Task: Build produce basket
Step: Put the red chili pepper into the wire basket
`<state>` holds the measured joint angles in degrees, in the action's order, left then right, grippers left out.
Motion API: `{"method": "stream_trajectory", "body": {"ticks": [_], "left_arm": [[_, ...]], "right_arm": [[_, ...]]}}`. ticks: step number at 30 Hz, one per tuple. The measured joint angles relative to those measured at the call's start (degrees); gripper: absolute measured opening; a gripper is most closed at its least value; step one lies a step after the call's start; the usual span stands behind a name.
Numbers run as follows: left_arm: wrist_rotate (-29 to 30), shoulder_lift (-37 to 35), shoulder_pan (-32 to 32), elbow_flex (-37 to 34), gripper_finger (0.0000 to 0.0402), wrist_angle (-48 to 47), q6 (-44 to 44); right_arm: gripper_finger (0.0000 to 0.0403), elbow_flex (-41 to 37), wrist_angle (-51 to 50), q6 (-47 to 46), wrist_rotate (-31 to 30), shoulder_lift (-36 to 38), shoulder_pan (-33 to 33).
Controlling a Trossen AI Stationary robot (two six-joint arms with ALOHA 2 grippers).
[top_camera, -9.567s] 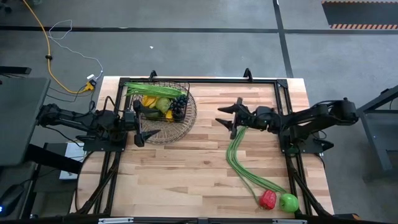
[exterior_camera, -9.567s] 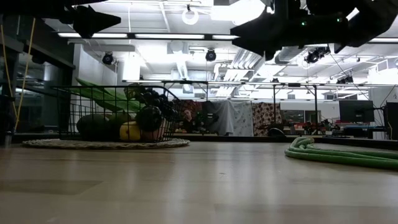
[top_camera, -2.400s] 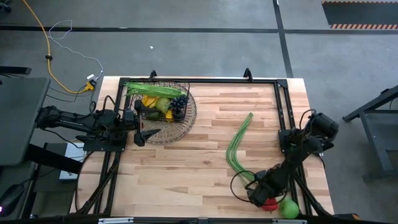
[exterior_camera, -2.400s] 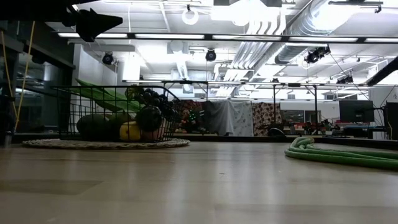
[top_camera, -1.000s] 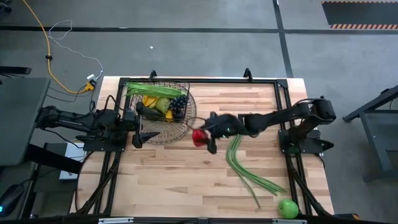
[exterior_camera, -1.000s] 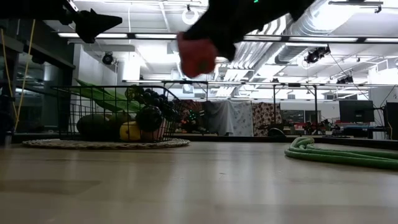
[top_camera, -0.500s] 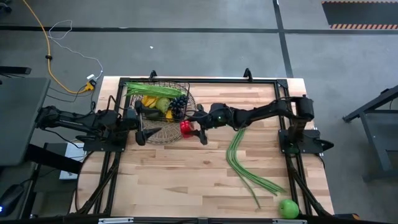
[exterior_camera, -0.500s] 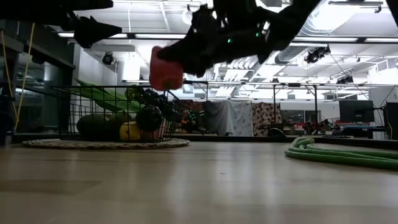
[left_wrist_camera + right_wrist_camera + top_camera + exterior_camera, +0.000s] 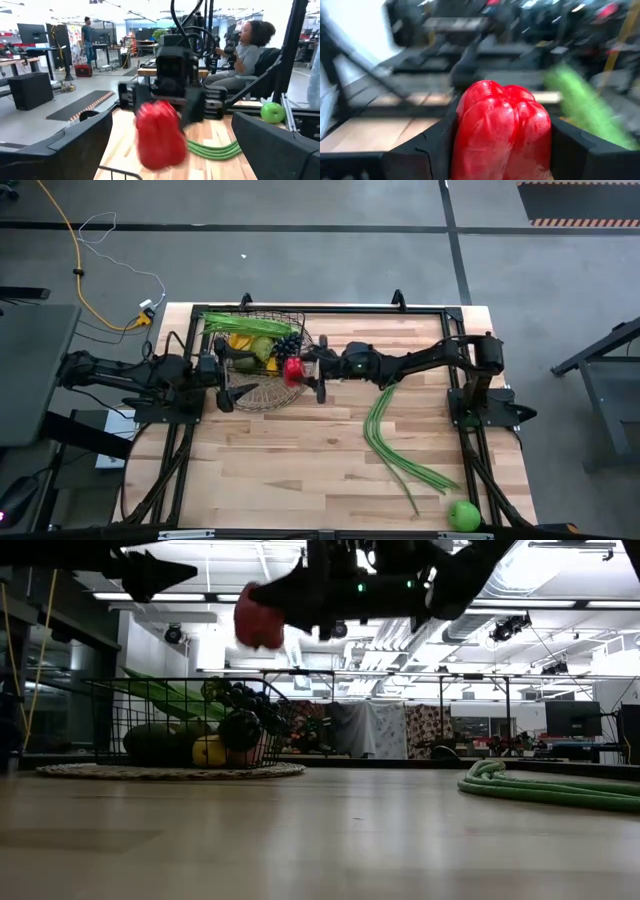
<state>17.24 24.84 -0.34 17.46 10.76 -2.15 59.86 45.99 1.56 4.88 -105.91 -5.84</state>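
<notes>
1. The red pepper (image 9: 292, 370) is clamped between the fingers of the right gripper (image 9: 300, 371) and held in the air over the right edge of the basket (image 9: 262, 355), upper left of centre in the high view; the right wrist view shows the pepper (image 9: 501, 131) filling the gap between the two dark fingers (image 9: 422, 150).
2. In the low view the pepper (image 9: 258, 616) hangs high above the basket (image 9: 190, 725), clear of the fruit inside.
3. The basket sits on a round woven mat (image 9: 304, 366) at the table's upper left and holds leafy greens (image 9: 245, 323), a banana (image 9: 240, 342) and dark grapes (image 9: 288, 347).
4. The left gripper (image 9: 228, 385) hovers at the basket's lower left side, its fingers spread wide and holding nothing.
5. Long green beans (image 9: 385, 435) lie on the wooden table (image 9: 300, 470) right of centre, trailing toward the lower right.
6. A green apple (image 9: 463, 515) rests near the table's lower right corner.
7. In the left wrist view a seated person (image 9: 244, 52) shows in the room beyond the table.
</notes>
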Motion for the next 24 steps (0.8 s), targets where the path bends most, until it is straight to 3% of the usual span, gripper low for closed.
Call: {"method": "stream_trajectory", "body": {"ticks": [3, 11, 24], "left_arm": [[-0.90, 0.00, 0.06, 0.21, 0.0400, -0.07, 1.28], [-0.63, 0.00, 0.06, 0.24, 0.0400, -0.11, 2.29], [1.39, 0.54, 0.06, 0.27, 0.0400, -0.24, 4.45]], "right_arm": [[0.0234, 0.07, 4.31, 0.28, -5.39, 0.75, -0.13], [0.0234, 0.07, 5.36, 4.70, -8.87, 0.64, -1.74], [0.0234, 2.91, 17.72, 0.67, -9.08, -8.78, -7.21]]}}
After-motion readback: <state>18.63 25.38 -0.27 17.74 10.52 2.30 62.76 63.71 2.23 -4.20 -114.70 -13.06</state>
